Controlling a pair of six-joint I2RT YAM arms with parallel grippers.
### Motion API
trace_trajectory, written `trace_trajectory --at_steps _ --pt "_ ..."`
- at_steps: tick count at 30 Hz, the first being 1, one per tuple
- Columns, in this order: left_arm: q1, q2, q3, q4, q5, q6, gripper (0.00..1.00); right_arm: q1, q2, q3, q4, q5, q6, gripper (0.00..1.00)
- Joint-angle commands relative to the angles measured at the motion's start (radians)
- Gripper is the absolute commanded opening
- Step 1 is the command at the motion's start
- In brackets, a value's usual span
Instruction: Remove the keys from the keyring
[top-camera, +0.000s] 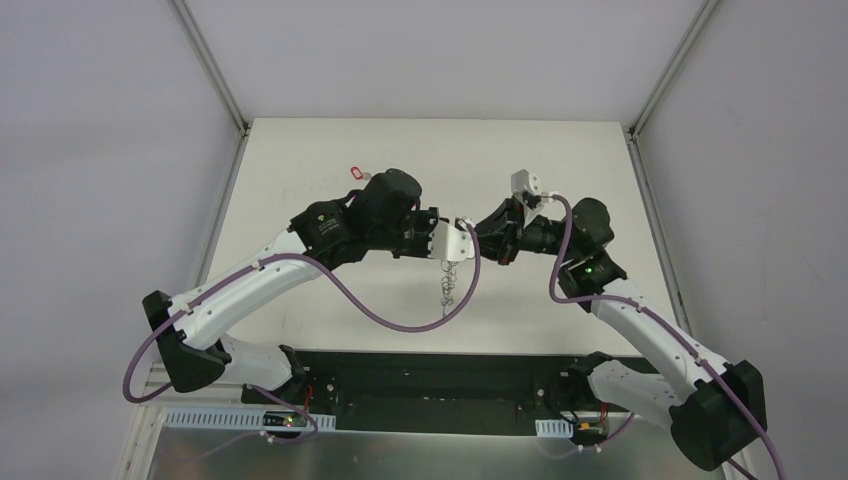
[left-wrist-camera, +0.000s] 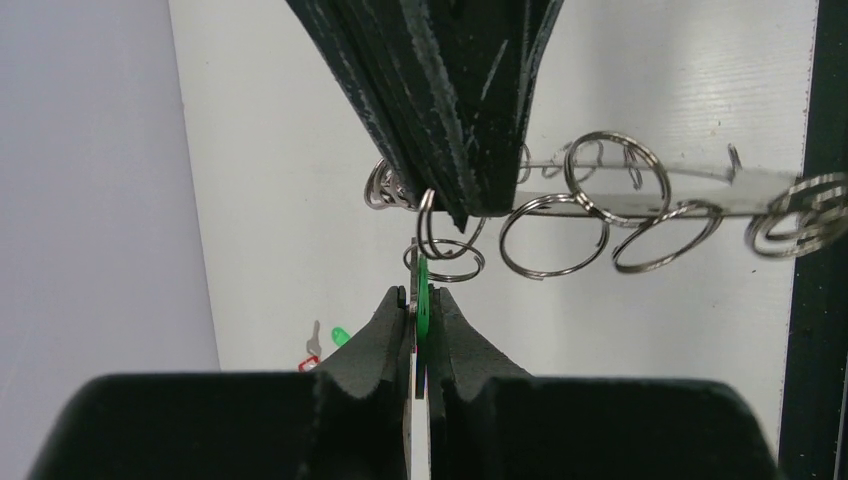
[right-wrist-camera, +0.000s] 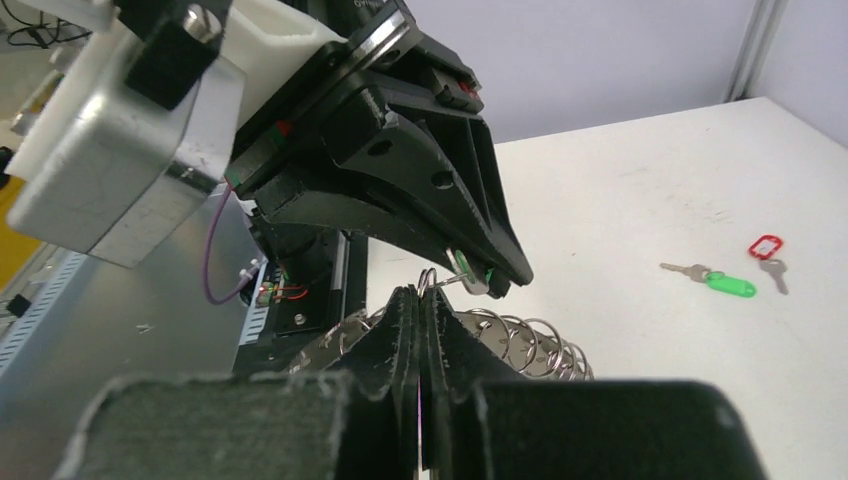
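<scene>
Both grippers meet above the middle of the table. My left gripper (left-wrist-camera: 422, 292) is shut on a key with a green tag (left-wrist-camera: 422, 285), whose silver blade lies beside the tag between the pads. That key hangs on a small wire loop (left-wrist-camera: 445, 250) of the keyring (left-wrist-camera: 650, 196), a flat grey ring seen edge-on with many wire loops along it. My right gripper (right-wrist-camera: 420, 292) is shut on that loop just above the left gripper (right-wrist-camera: 485, 272). In the top view the keyring (top-camera: 447, 285) dangles below the two grippers. From the left wrist, the right gripper (left-wrist-camera: 465, 208) comes down from above.
Two loose keys lie on the white table beyond the grippers, one with a green tag (right-wrist-camera: 730, 286) and one with a red tag (right-wrist-camera: 765, 247). The red tag (top-camera: 355, 173) also shows far left in the top view. A black strip (top-camera: 440, 380) runs along the near edge between the arm bases.
</scene>
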Motion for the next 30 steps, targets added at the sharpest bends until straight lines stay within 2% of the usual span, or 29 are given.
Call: trace_trajectory --at_steps 1,11,23,30 --pt "-0.008 -0.018 0.036 0.024 -0.047 0.005 0.00 -0.005 0.011 0.053 0.108 -0.103 0.096 0.00" --pt "-0.010 -0.040 0.021 0.024 -0.058 0.002 0.00 -0.016 -0.067 -0.009 0.099 -0.004 0.019 0.00" --pt "-0.010 -0.011 0.029 -0.002 0.069 -0.107 0.00 -0.010 -0.091 -0.028 0.087 0.056 -0.177 0.00" --pt "-0.011 -0.007 0.017 -0.007 0.113 -0.146 0.00 0.002 -0.080 -0.024 0.086 0.123 -0.222 0.00"
